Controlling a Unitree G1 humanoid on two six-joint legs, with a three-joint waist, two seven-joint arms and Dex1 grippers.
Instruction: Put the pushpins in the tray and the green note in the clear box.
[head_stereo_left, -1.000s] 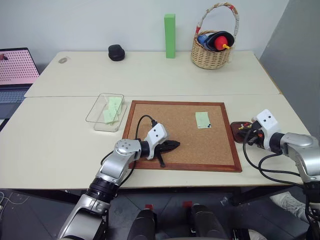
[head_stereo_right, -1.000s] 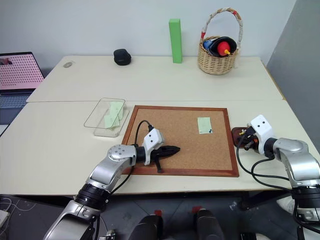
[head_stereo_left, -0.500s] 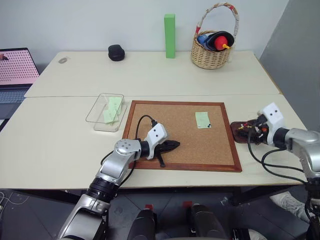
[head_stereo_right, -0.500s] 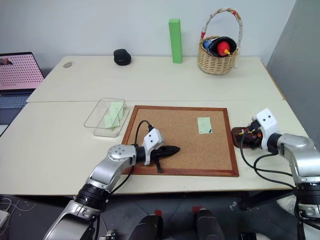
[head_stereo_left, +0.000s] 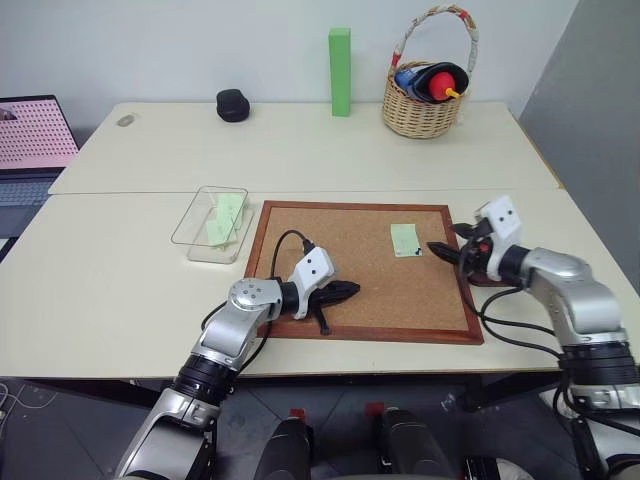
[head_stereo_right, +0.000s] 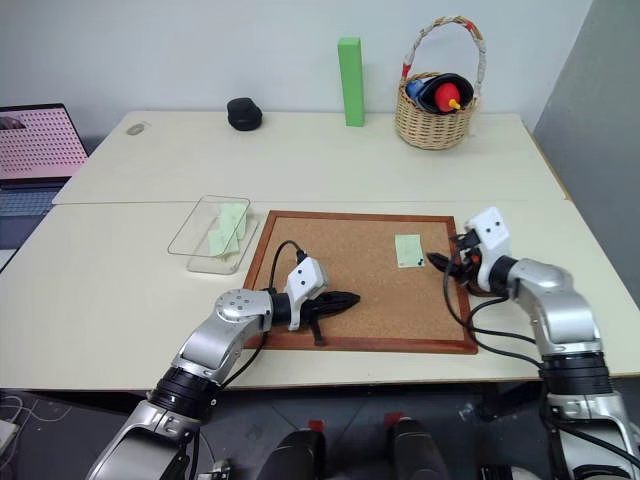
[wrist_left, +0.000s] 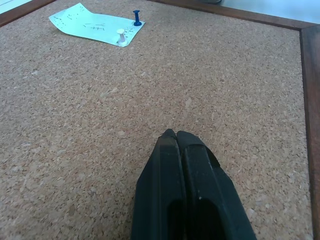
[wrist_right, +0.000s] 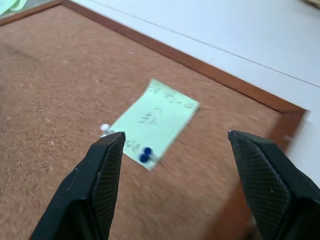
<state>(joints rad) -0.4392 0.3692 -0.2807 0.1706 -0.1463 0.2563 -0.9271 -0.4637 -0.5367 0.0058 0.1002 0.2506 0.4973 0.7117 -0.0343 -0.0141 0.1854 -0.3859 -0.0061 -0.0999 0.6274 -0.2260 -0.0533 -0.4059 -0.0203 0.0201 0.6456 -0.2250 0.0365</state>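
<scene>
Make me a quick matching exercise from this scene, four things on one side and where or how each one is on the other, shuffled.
Things:
1. green note
2. clear box
3. left claw
4. right claw

States:
A. shut, over the corkboard
B. open, by the corkboard's right edge
C. pinned on the corkboard
D. on the table, left of the corkboard, green slips inside

Pairs: 1-C, 2-D, 3-A, 4-B

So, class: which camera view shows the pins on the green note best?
The left wrist view: one blue pin and one white pin stand sharp on the green note. The right wrist view blurs them; in the eye views only a dark speck shows.
</scene>
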